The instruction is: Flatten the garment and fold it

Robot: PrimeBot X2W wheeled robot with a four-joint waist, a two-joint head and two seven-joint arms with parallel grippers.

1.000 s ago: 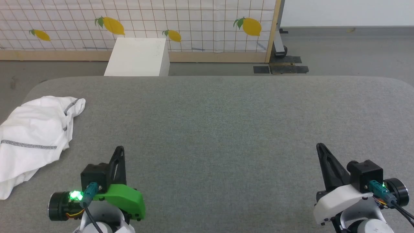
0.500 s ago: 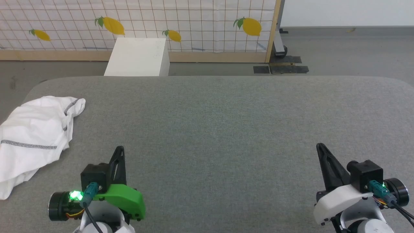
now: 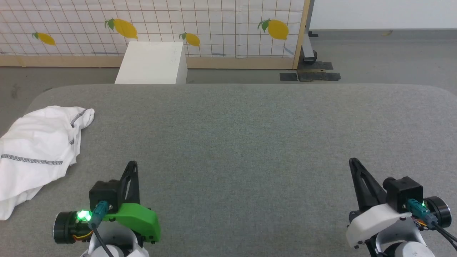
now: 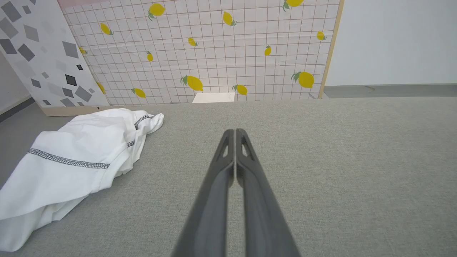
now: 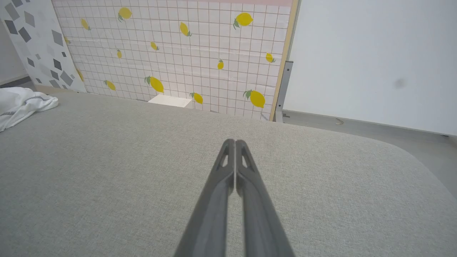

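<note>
The garment [image 3: 37, 150], a white thin shirt with dark zigzag-stitched seams, lies crumpled at the table's left edge and partly hangs over it. In the left wrist view the garment [image 4: 75, 160] is to the left of my fingers; in the right wrist view the garment [image 5: 19, 103] is far off at the left. My left gripper [image 3: 132, 165] hovers at the lower left, slightly open and empty, a short way right of the cloth. My left gripper [image 4: 235, 131] shows its fingers slightly apart. My right gripper [image 3: 353, 161] is at the lower right, slightly open with nothing in it, as my right gripper [image 5: 235, 141] shows close up.
The grey fabric-covered table [image 3: 250, 135] has rounded far corners. Behind it stand a white box [image 3: 151, 63] on the floor and a lemon-patterned tiled partition [image 3: 214, 25] with a wooden frame. A wheeled metal stand [image 3: 307, 50] is at the partition's right end.
</note>
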